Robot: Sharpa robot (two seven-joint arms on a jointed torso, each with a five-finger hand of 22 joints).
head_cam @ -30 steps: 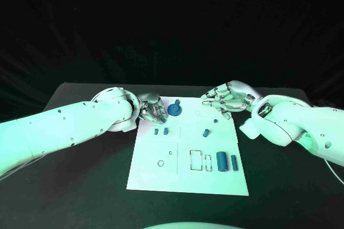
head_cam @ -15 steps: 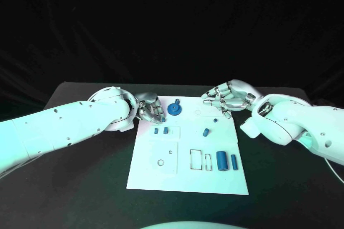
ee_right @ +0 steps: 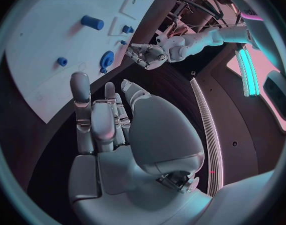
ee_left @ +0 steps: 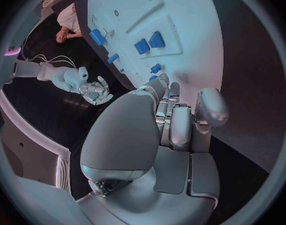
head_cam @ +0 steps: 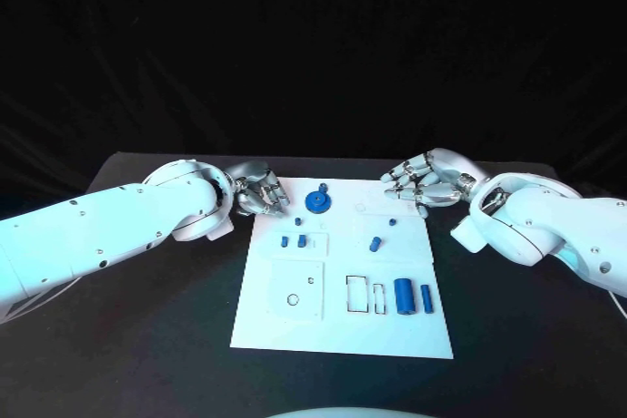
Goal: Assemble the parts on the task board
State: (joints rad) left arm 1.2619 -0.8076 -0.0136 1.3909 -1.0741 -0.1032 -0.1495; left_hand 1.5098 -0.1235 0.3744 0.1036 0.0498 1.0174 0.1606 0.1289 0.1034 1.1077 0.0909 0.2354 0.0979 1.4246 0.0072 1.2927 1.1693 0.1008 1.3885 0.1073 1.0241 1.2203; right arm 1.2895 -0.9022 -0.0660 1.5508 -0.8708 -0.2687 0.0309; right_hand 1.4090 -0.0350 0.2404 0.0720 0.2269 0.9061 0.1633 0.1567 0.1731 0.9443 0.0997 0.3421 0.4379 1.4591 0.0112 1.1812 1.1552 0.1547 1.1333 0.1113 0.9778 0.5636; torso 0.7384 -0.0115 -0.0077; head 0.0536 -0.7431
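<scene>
The flat white rectangular task board [head_cam: 342, 282] lies in the middle of the matte black table [head_cam: 144, 345]. On it are small glossy blue plastic parts: a round gear-shaped piece [head_cam: 318, 200] at the far end and two cylinders [head_cam: 413, 296] near the front. The silver metal left hand [head_cam: 262, 196] and right hand [head_cam: 425, 182] hover at the far corners, fingers loosely apart, holding nothing.

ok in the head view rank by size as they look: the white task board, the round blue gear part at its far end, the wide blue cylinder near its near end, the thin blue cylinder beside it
1. White task board, by far.
2. Wide blue cylinder.
3. Round blue gear part, close to the wide cylinder, so that order is unsure.
4. Thin blue cylinder.
</scene>
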